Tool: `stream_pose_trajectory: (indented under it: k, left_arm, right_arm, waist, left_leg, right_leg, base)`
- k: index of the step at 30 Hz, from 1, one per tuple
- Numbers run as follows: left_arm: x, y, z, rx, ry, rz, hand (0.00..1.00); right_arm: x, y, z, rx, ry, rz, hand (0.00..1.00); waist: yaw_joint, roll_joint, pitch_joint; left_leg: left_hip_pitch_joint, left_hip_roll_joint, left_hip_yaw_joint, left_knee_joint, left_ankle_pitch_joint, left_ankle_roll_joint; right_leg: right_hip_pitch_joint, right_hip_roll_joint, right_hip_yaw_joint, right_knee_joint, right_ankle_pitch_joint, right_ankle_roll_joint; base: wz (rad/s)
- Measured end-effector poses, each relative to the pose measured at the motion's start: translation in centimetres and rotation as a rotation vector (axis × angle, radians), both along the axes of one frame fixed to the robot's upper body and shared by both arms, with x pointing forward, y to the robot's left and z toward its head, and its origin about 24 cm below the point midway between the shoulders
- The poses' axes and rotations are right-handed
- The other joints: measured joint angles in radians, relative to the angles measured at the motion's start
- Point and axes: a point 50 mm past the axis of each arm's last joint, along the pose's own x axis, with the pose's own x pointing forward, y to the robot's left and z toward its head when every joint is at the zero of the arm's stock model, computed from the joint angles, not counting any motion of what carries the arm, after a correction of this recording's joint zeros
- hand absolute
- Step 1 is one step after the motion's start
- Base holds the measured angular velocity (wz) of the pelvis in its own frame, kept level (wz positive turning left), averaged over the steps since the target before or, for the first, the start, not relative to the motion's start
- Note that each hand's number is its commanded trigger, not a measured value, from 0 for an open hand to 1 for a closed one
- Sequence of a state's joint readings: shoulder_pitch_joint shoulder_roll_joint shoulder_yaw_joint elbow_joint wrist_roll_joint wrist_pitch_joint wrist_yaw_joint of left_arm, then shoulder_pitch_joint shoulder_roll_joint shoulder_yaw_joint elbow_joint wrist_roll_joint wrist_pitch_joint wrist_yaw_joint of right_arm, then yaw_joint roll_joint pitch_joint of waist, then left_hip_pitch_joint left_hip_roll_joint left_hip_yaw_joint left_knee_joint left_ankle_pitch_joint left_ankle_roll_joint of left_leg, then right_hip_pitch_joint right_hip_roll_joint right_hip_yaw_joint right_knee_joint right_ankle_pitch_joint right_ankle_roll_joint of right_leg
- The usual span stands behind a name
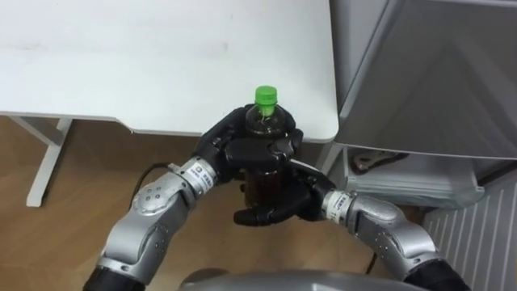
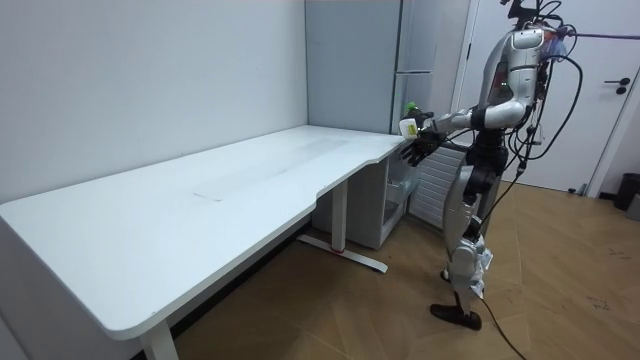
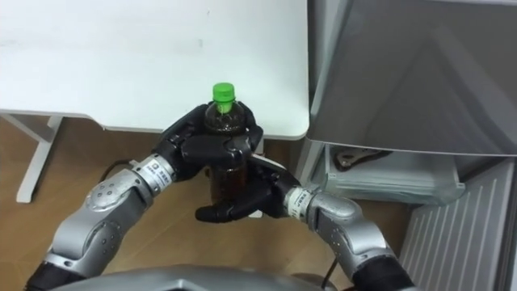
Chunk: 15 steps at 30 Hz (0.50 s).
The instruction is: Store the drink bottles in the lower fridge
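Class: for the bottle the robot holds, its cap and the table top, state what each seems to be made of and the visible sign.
Bottle: probably clear plastic, glossy; the dark drink shows through its wall.
Cap: likely moulded plastic, bright green and opaque.
Table top: seemingly laminated board, though the core is hidden; smooth matt white surface with a thin, rounded edge.

No readable text (bottle (image 1: 265,118) included)

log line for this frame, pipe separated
bottle: upright, at table corner | left hand: round its upper part | right hand: round its base | fridge: on robot's right
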<state>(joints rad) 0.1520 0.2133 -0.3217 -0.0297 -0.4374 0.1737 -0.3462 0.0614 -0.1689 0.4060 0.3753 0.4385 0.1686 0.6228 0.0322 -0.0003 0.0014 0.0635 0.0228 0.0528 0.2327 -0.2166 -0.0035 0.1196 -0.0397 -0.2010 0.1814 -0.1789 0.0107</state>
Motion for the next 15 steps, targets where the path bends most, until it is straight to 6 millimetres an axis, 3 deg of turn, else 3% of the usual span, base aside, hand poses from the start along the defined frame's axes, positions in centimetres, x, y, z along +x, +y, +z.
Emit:
stream_pose_trajectory:
  k: [1,15]
  left_arm:
    - [-0.03,-0.05,-0.02,0.003,0.0,-0.003,1.0]
    - [-0.15,-0.25,-0.12,0.018,-0.001,-0.018,1.0]
  right_arm:
    - [-0.02,0.0,-0.01,0.0,0.001,0.001,0.99]
    - [-0.03,0.21,0.14,0.002,-0.011,0.013,1.0]
  waist:
    - [0.0,0.001,0.0007]
    - [0.0,-0.015,0.007]
  left_leg:
    - [0.001,0.001,0.0,0.0,0.0,0.0]
    - [-0.001,-0.002,0.002,0.004,0.0,0.0]
  right_leg:
    - [-0.001,0.0,0.0,0.003,0.0,0.0]
    - [-0.006,-0.001,0.007,0.002,-0.001,0.001]
  base:
    - [0.0]
    - [0.0]
